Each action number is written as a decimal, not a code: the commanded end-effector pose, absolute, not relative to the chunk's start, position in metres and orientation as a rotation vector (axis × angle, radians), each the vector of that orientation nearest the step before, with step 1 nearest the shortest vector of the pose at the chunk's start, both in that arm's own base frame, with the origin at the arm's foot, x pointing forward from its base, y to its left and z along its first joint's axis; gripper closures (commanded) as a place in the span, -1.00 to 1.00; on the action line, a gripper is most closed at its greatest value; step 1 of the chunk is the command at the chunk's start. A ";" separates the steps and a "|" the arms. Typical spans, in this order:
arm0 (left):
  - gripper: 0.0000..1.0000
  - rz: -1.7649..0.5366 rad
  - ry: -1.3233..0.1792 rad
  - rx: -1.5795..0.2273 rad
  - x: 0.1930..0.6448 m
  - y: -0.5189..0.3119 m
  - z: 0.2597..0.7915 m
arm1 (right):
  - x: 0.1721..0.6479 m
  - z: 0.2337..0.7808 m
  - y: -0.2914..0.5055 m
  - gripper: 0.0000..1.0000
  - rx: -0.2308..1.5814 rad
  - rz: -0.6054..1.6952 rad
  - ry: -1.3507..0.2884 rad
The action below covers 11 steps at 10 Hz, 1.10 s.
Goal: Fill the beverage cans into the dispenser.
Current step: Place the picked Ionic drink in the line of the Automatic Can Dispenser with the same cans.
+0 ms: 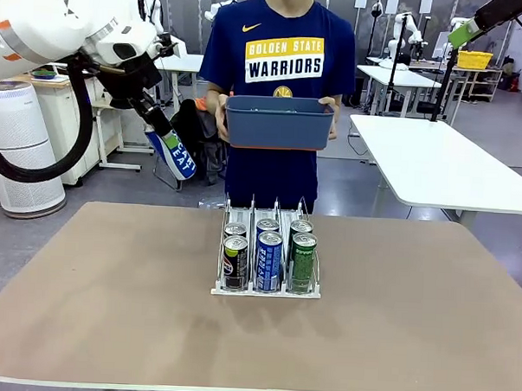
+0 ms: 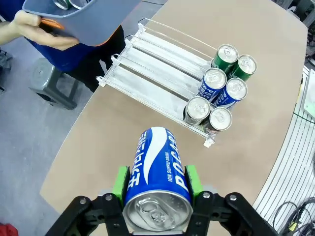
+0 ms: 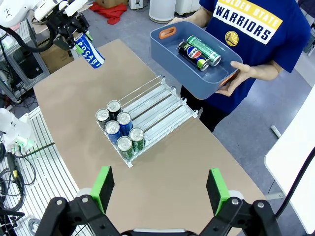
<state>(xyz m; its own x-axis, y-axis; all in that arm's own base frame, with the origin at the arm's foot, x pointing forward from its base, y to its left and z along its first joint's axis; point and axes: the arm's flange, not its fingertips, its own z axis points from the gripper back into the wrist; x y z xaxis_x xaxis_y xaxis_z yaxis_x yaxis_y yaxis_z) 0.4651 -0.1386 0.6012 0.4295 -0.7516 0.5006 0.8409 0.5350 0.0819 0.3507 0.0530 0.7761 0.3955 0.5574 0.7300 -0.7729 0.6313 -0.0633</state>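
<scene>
Standing two to a lane at the robot-side end of the dispenser (image 1: 265, 290): six beverage cans (image 1: 269, 258), black in the left lane, blue in the middle, green on the right as the front view has them. Dispenser sits at mid-surface (image 1: 109, 310), nearer the far edge.

Seventh item: blue can (image 2: 157, 157) with white lettering, clamped across its body between the green pads of the left gripper (image 2: 156, 181). Left arm raised high over the surface's far-left part, wrist angled down, can tilted and well apart from the dispenser.

Right gripper (image 3: 160, 189): jaws spread wide, nothing between them, held high above the surface and looking down on it.

Blue-grey bin (image 1: 279, 123): held at chest height in both hands (image 1: 221, 116) of the person at the far side.

By view: the left wrist view gives the held can's silver top and the bare far stretch of the lanes; the right wrist view gives the bin's inside, with loose cans (image 3: 199, 51) lying flat
</scene>
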 end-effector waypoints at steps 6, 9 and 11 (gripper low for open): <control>-0.15 -0.932 -0.461 -0.215 0.468 -0.121 0.599 | 0.350 0.776 0.053 -1.00 0.308 0.861 -0.792; -0.15 -0.901 -0.472 -0.207 0.421 -0.154 0.591 | 0.350 0.776 0.053 -1.00 0.308 0.861 -0.792; -0.15 -0.870 -0.479 -0.241 0.381 -0.183 0.582 | 0.350 0.776 0.053 -1.00 0.308 0.861 -0.792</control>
<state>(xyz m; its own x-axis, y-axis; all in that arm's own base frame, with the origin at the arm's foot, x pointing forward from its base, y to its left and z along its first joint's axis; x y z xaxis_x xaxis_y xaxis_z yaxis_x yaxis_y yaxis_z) 0.4029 -0.1745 0.5855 0.5365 -0.7005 0.4707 0.7994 0.6005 -0.0174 0.3508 0.0529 0.7761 0.3957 0.5573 0.7299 -0.7729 0.6314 -0.0632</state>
